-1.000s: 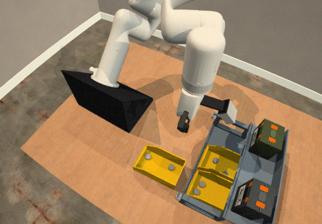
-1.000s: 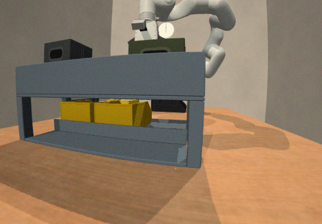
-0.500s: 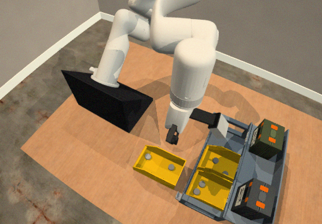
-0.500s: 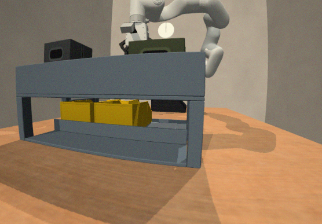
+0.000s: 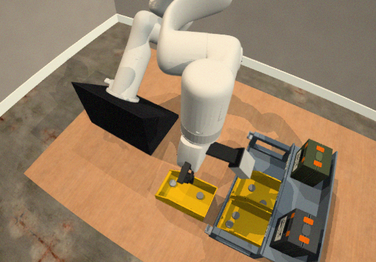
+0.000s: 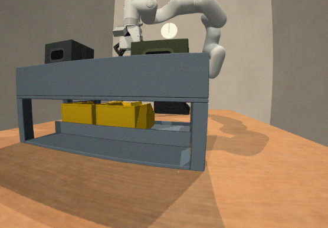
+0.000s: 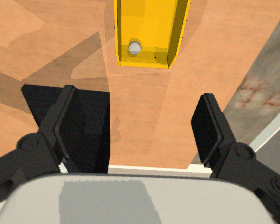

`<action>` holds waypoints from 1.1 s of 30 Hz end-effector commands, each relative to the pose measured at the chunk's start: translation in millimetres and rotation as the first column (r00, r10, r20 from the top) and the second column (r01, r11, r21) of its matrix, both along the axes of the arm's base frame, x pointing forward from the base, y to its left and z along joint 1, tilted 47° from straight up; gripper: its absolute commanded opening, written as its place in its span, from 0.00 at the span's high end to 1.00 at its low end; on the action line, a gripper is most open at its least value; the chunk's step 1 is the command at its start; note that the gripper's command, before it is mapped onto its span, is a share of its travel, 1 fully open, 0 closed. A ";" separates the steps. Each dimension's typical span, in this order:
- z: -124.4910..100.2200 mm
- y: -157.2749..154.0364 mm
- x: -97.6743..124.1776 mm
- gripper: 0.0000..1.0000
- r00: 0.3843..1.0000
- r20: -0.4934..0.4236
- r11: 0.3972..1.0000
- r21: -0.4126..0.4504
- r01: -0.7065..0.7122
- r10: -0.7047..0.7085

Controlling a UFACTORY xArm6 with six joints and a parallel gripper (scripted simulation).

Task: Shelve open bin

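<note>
The yellow open bin stands level on the table beside the shelf, with two round grey parts in it; its low front end seems to face left in the top view. My gripper is open and empty, high over the table. In the wrist view the bin lies ahead of the fingers, not between them, and its far end is cut off. Two yellow bins stand level side by side on the grey-blue shelf. The free place is at the row's back end in the top view.
A green case and a dark grey case stand on the shelf's upper board, behind the bin row. A black wedge-shaped block stands on the table beneath the arm's base. The camera block juts from my wrist towards the shelf.
</note>
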State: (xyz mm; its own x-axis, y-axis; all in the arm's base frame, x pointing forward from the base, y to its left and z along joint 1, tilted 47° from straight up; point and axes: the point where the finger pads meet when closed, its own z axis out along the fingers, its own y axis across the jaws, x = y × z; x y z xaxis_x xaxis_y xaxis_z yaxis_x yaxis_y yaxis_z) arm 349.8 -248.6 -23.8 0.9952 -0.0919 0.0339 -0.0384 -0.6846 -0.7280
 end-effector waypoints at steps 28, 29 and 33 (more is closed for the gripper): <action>-58.7 -56.6 -22.8 0.00 1.000 0.004 1.000 -0.005 0.000 0.000; -58.7 -56.6 -22.8 0.00 1.000 0.004 1.000 -0.005 0.000 0.000; -58.7 -56.6 -22.8 0.00 1.000 0.004 1.000 -0.005 0.000 0.000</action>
